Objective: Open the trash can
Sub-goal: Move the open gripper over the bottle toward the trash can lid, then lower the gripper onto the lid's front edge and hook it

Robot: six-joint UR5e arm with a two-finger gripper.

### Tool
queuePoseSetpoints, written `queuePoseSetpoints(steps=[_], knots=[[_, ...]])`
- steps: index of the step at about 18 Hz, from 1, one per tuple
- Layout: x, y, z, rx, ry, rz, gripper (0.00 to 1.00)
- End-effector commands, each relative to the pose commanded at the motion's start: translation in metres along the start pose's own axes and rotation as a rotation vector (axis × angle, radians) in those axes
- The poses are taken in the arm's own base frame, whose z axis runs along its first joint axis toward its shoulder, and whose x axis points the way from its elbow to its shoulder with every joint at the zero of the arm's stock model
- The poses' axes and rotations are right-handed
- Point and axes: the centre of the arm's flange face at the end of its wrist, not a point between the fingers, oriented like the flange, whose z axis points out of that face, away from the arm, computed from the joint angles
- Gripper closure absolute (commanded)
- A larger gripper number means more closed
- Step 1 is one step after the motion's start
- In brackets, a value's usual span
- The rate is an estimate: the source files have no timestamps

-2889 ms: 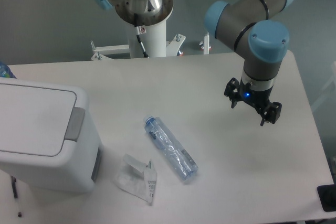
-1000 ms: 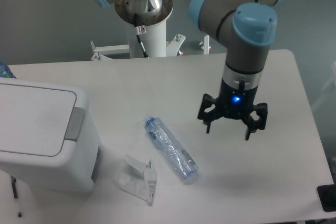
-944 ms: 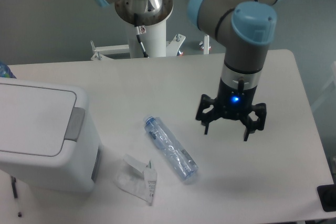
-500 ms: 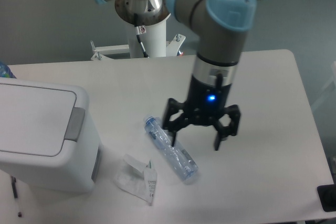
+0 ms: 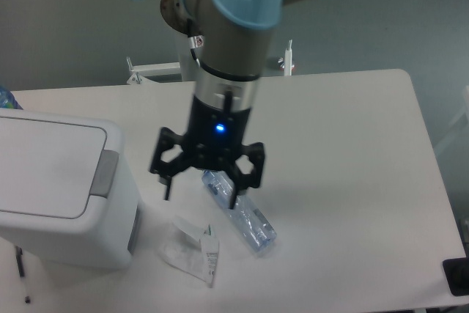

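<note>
moved left across the table since earlier, black two-finger gripper (image 5: 199,197) now above the clear plastic bottle (image 5: 239,211), fingers spread wide, large white boxy trash can (image 5: 62,188) at left, lid closed

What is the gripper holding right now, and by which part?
Nothing. The gripper is open and empty above the table, in front of the clear bottle; the trash can is untouched, lid shut.

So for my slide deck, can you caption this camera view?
Open end effector above the clear bottle, beside the closed trash can.
</note>
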Motion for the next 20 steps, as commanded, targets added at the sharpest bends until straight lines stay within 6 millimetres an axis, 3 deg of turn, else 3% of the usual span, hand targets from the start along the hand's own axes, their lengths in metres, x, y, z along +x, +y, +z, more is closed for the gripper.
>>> queuePoseSetpoints(steps=[2, 12, 15, 20], knots=[[0.016, 0.009, 0.006, -0.015, 0.010, 0.019, 0.00], [0.012, 0.017, 0.023, -0.044, 0.014, 0.017, 0.00], [0.017, 0.009, 0.013, -0.011, 0.013, 0.026, 0.00], [0.029, 0.010, 0.020, -0.019, 0.020, 0.038, 0.00]])
